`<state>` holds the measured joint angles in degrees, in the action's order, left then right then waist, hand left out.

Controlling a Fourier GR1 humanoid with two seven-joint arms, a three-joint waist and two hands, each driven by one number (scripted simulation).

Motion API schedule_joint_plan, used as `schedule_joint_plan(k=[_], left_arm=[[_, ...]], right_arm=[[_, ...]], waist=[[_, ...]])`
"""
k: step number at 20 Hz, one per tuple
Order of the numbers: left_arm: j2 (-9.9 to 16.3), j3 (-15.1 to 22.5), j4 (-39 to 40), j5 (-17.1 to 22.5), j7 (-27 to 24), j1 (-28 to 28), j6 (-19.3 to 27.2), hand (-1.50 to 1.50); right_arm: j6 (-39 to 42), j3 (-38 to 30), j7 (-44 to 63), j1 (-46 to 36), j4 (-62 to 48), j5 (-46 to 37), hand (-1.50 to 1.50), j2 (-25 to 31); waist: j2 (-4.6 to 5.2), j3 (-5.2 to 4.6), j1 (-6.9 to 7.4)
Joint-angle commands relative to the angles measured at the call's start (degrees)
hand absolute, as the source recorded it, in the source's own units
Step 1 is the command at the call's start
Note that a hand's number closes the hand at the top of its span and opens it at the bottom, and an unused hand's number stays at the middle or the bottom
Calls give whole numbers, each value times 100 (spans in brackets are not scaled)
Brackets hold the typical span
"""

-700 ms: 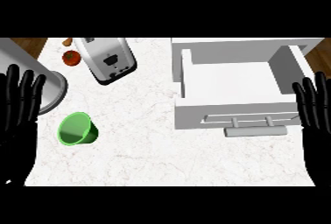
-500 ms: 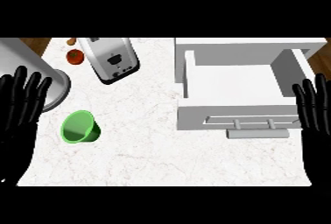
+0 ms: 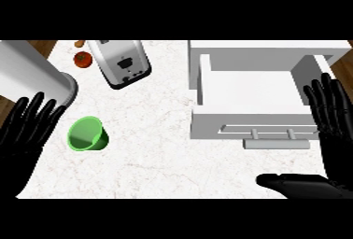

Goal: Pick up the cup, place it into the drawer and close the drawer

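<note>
The green cup (image 3: 88,134) stood upright on the white bench (image 3: 151,163) at about nine o'clock, its mouth facing up so the paler inside showed; it looked like plain, smooth plastic with a slightly tapered wall. Standing like that, and just beside the left robot hand (image 3: 27,123), it seemed best suited to a grasp around its wall from that side. That robot hand was released, fingers straight and spread, holding nothing, and not touching the cup. The right robot hand (image 3: 332,112) stood at three o'clock, likewise released with fingers straight, beside the outer wall of the drawer (image 3: 207,74). The drawer stood pulled open at about two o'clock, its white interior bare and its bar handle (image 3: 273,144) facing the robot, which left room to set the cup in. A toaster (image 3: 123,63) and a tomato (image 3: 82,59) sat near eleven o'clock, well apart from the cup. No step of the task appeared begun.
</note>
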<state>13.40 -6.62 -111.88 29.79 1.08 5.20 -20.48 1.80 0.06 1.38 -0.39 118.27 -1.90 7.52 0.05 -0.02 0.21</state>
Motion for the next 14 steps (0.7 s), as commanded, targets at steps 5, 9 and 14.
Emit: schedule_joint_plan(k=[5, 9, 14], left_arm=[[239, -568, 1249, 274, -46, -271, -592, -150], [390, -945, 2099, -184, -591, -356, -799, -150], [243, -923, 2919, -883, -1206, -477, -792, -150]], right_arm=[[144, 43, -35, -56, -207, -187, -150, -10], [327, -129, -306, 75, -275, -6, -150, 61], [308, -278, 80, -199, -129, 42, -150, 100]], waist=[[-5, 1, -26], [3, 0, -45], [-2, 0, -34]])
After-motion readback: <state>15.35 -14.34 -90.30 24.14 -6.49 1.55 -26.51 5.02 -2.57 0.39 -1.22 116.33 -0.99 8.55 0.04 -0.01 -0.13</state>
